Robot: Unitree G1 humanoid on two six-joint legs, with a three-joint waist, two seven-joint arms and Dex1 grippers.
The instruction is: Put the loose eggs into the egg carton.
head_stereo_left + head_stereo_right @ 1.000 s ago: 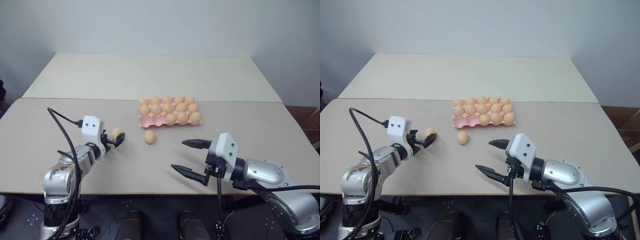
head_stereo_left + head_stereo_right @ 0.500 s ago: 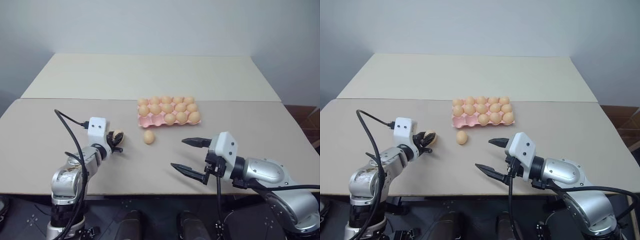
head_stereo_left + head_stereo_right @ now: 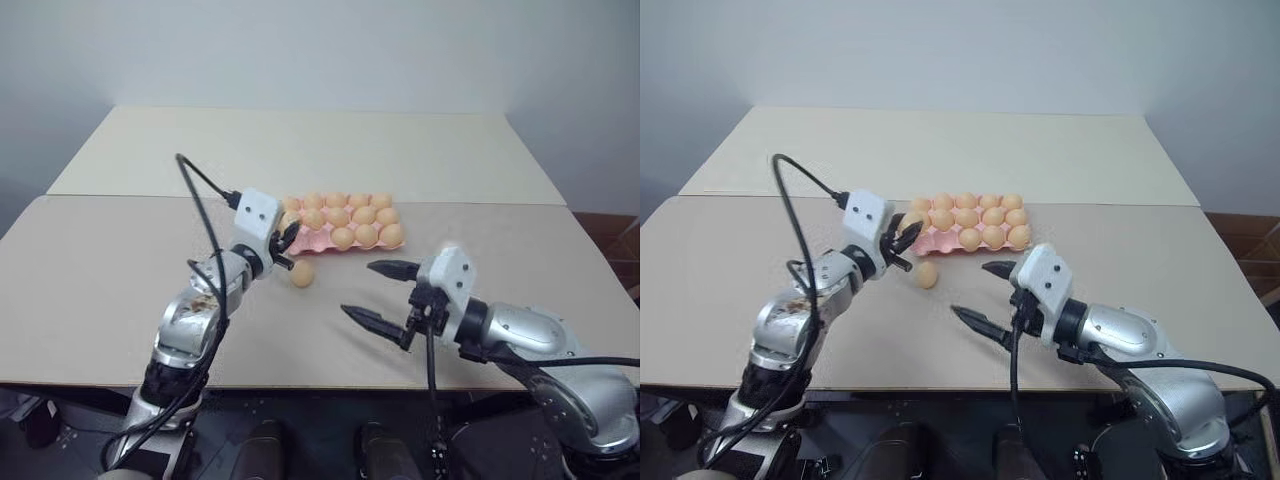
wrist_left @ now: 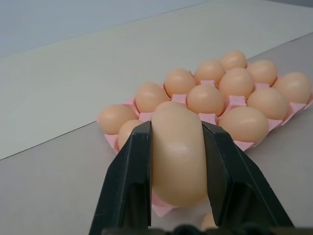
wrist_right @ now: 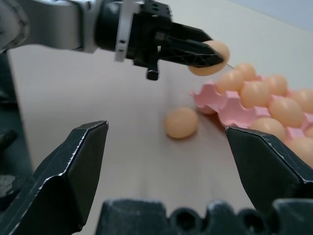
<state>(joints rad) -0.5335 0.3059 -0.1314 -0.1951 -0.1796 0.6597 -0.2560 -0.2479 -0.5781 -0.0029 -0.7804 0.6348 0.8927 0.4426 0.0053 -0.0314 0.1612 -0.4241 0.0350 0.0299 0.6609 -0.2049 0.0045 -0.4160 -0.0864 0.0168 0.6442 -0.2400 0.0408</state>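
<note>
**Egg held at the near left corner of the carton**

Egg carton (image 3: 318,238) is the landmark: a pink tray on the tan table (image 3: 90,280), most of its cups filled with pale orange eggs; the left gripper (image 3: 285,243) hangs at the carton's near left corner, above the table, its two black fingers (image 4: 129,181) closed tight on one egg (image 4: 177,152), which fills the gap between them; a second loose egg (image 3: 301,273) lies on the table just in front of the carton's near edge, close below the left gripper and apart from it; the right gripper (image 3: 381,293) hovers in front of the carton toward its right end, well apart from it, jaws spread wide with nothing between them.
</note>
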